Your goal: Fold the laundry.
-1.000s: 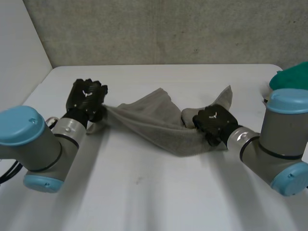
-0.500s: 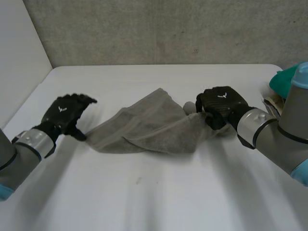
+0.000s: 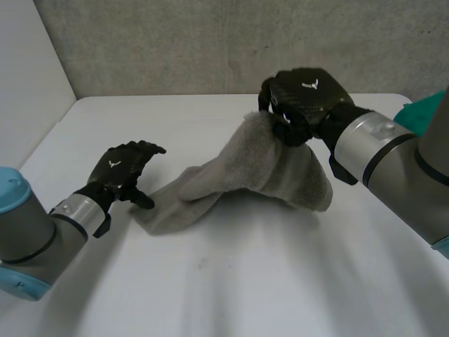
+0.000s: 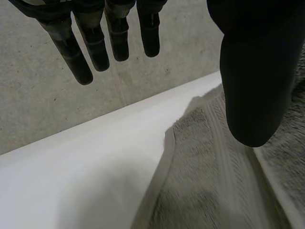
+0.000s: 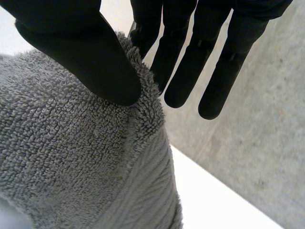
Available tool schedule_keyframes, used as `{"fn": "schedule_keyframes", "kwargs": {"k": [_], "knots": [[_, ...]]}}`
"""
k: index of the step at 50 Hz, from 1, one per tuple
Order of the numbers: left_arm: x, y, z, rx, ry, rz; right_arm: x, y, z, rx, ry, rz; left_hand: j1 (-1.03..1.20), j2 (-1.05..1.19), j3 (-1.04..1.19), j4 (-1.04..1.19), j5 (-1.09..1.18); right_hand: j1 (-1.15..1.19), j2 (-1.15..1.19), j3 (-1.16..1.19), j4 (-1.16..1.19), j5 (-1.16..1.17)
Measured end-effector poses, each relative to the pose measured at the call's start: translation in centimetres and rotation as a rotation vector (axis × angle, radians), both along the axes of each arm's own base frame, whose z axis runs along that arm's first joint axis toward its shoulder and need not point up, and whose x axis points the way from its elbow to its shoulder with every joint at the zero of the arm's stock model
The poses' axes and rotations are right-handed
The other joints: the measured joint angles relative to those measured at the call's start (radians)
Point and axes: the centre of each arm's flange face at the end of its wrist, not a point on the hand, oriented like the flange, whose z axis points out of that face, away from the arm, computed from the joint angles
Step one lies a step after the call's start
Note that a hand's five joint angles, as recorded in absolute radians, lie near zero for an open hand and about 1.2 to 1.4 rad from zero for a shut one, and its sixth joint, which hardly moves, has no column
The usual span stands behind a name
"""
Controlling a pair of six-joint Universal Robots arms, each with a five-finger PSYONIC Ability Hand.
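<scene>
Grey towel [image 3: 270,165] hangs pinched in the lifted right hand [image 3: 309,95]; the left hand [image 3: 116,168], fingers straight and empty, sits beside its left end.

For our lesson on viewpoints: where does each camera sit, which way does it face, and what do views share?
Head view: behind the arms, looking down on the white table; left hand, right hand show.
Left wrist view: along its open fingers toward the wall.
Right wrist view: its fingers pinching the towel.
All share the towel.
</scene>
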Motion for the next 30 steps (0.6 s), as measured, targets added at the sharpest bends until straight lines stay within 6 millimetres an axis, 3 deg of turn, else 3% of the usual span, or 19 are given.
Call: {"fn": "schedule_keyframes", "kwargs": {"k": [11, 23, 30], "knots": [[-1.9, 1.3, 0.2, 0.1, 0.073, -0.012, 0.9, 1.0, 2.4, -0.078, -0.069, 0.034, 0.0, 0.0, 0.0, 0.0, 0.0, 0.0, 0.0, 0.0, 0.0, 0.0], [-0.5, 3.0, 1.6, 0.173, 0.126, -0.035, 1.4, 0.3, 1.2, -0.082, -0.03, 0.026, -0.004, 0.0, -0.002, -0.002, -0.004, 0.0, 0.0, 0.0, 0.0, 0.0], [-1.3, 4.7, 0.5, 0.229, 0.135, -0.092, 1.5, 0.2, 1.3, -0.084, -0.033, 0.026, -0.004, 0.0, -0.002, -0.002, -0.004, 0.0, 0.0, 0.0, 0.0, 0.0]]}}
